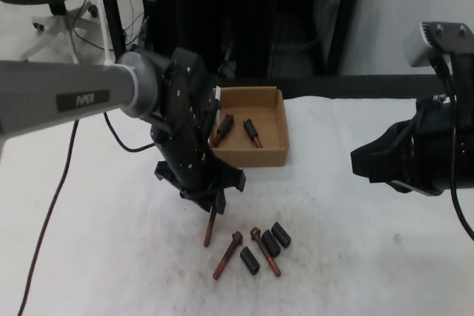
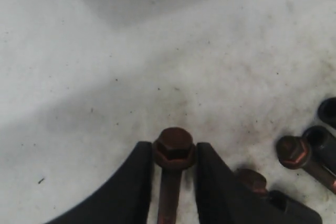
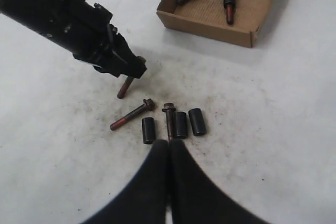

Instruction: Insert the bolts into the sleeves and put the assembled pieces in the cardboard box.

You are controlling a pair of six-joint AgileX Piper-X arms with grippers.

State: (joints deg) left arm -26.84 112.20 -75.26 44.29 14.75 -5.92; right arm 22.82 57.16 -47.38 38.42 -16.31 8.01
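My left gripper (image 2: 174, 155) is shut on a rusty bolt (image 2: 174, 148), just under its hex head, the shank hanging down between the fingers. In the high view this gripper (image 1: 215, 209) holds the bolt (image 1: 211, 229) tilted, tip close to the white cloth. Beside it lie two loose bolts (image 1: 227, 254) (image 1: 265, 251) and three black sleeves (image 1: 249, 260) (image 1: 270, 243) (image 1: 281, 234). The cardboard box (image 1: 252, 157) behind holds two assembled pieces (image 1: 223, 129) (image 1: 253, 132). My right gripper (image 3: 168, 148) is shut with nothing in it, hovering above the cloth on the near side of the sleeves (image 3: 181, 124).
The right arm (image 1: 415, 157) hangs over the right half of the bench, well clear of the parts. Cables trail from the left arm (image 1: 67, 98) across the cloth at the left. A dark rail runs along the bench's far edge.
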